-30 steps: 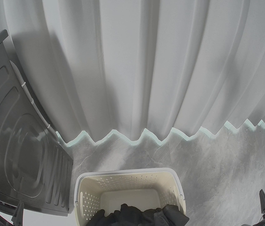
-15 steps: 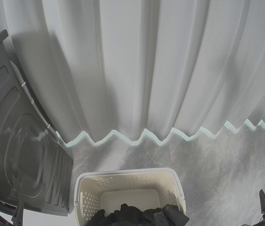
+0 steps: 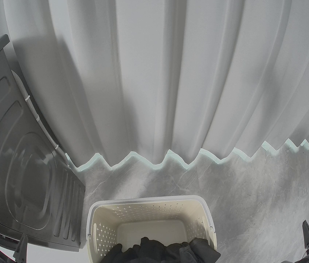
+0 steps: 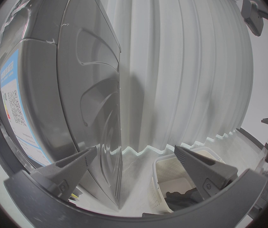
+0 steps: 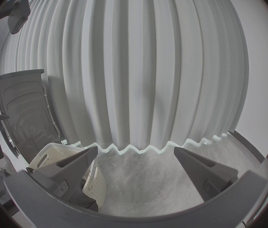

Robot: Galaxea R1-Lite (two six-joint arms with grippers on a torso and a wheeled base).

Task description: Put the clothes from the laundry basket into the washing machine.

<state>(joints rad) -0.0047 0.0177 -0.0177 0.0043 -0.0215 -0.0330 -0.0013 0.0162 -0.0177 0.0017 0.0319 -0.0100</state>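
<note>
- While you watch from the head view, the clothes (image 3: 161, 251) lie in the laundry basket (image 3: 147, 201), just beside the washing machine (image 3: 19, 165), so the carry looks short.
- Left wrist: your left pincer (image 4: 135, 148) stands spread and empty, facing the washing machine's side panel.
- Right wrist: your right pincer (image 5: 135, 148) gapes too, free to grab.

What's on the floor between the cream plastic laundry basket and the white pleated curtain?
Just bare grey marbled floor, in the head view, between basket and curtain.
</note>
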